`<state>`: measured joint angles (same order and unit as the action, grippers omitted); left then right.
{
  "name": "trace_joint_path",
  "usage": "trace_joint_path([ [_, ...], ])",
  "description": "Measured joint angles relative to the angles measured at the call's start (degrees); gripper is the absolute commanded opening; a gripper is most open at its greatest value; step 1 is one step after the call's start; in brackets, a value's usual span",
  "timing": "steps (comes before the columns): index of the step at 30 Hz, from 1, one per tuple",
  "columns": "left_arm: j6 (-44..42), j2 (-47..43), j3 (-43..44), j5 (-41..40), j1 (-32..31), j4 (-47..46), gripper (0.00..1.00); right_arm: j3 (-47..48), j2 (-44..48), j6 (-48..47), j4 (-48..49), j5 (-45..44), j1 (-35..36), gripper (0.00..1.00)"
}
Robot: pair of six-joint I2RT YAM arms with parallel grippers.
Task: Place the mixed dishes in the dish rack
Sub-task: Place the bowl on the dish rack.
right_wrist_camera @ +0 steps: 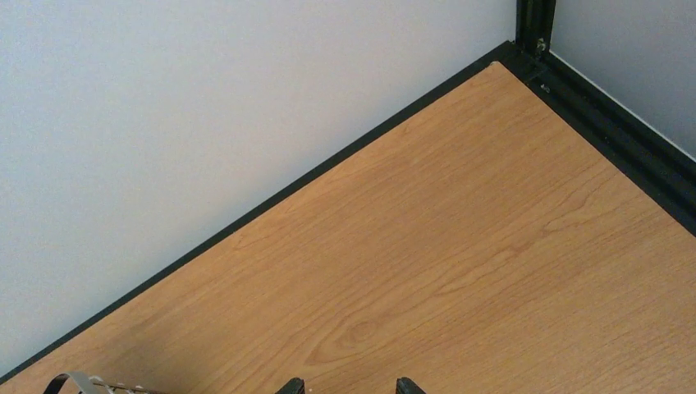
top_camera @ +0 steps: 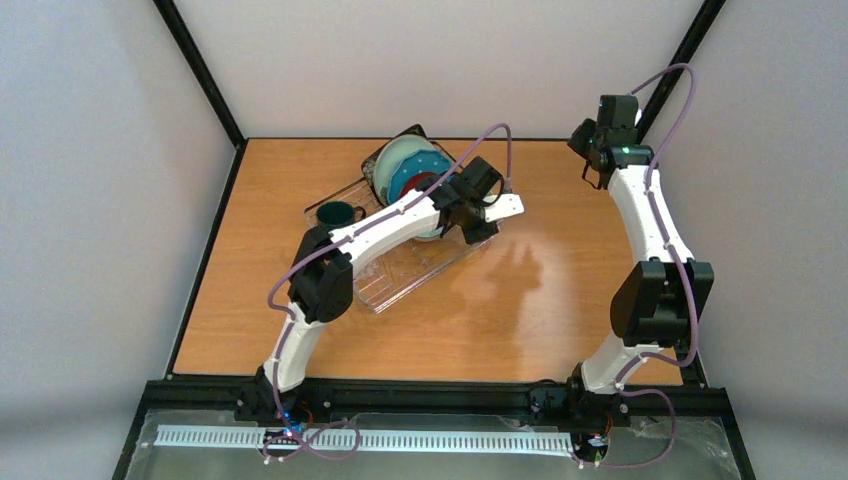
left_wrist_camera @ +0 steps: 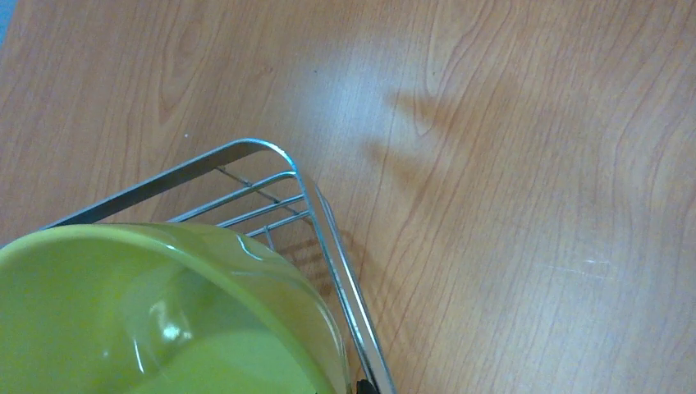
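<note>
Gripping the tilted yellow-green bowl (left_wrist_camera: pixel 123 312) by its rim, the left gripper (top_camera: pixel 468 222) is clamped tight over the right end of the dish rack (top_camera: pixel 400 285). Right gripper (right_wrist_camera: pixel 349 387) hangs far right — fingers parted, empty.

A wooden worktop (top_camera: pixel 560 300) lay edged by a black frame (top_camera: pixel 204 255), pale walls (top_camera: pixel 450 60) behind, a white slotted strip (top_camera: pixel 400 438) along its near side.

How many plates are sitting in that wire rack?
4, lined up at the far end of the dish rack: black square plate at the back, then pale mint plate, blue dotted plate, and small red floral plate in front. The left arm may hide more.
</note>
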<state>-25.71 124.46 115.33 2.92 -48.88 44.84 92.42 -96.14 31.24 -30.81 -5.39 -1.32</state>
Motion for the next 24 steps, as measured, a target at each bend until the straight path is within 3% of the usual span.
trace_joint_path([
  [16, -0.07, 6.64, 4.55, 1.75, 2.91, 2.05, 0.02, 1.60, -6.23, 0.13, 0.79, -0.02, 0.00, 0.64],
  [24, 0.17, 6.80, 4.81, 1.49, 2.95, 2.05, 0.37, 1.64, -7.96, 0.87, 1.11, 0.24, 0.00, 0.64],
])
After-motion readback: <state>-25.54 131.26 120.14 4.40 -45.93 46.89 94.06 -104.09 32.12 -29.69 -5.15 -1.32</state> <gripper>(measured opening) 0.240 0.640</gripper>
